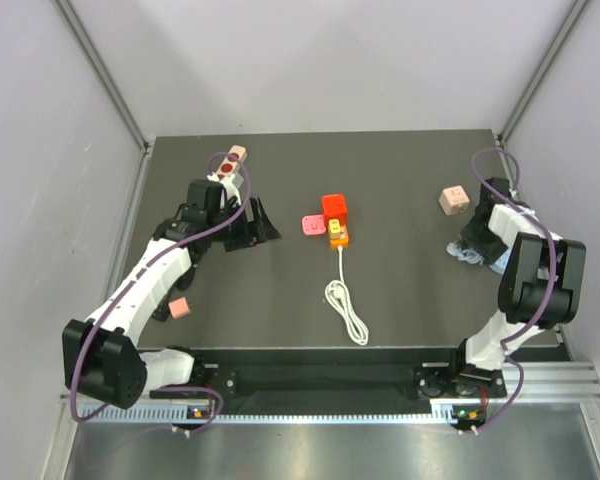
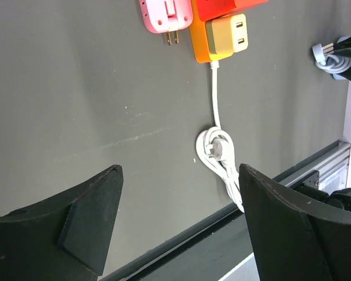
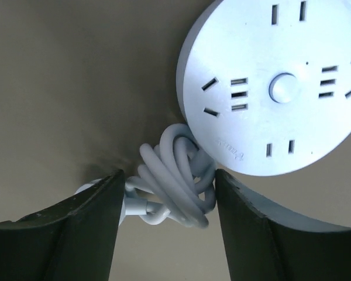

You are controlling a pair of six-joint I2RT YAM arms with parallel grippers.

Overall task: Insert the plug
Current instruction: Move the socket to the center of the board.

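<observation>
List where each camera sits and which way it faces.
Top external: high behind the arms, looking down on the table; both arms show.
Left wrist: on the left arm, facing the power strip and white cord; open jaws below.
Right wrist: facing down at a round socket and cable bundle; jaws flank it.
Shared: top and left wrist show the power strip.

Soft, even light fills the overhead view, apparently from above. The pale walls are bright, the dark desk (image 1: 410, 300) stays matte, and shadows beside the arms are short and faint. The left wrist view is sharp, with a faint sheen across the desk, and the left gripper (image 2: 180, 171) is near-black with little detail. The right wrist view is dimmer and yellowish. Its round white socket block (image 3: 275, 88) is bright, and the coiled cord (image 3: 175, 181) throws a soft shadow leftward.
</observation>
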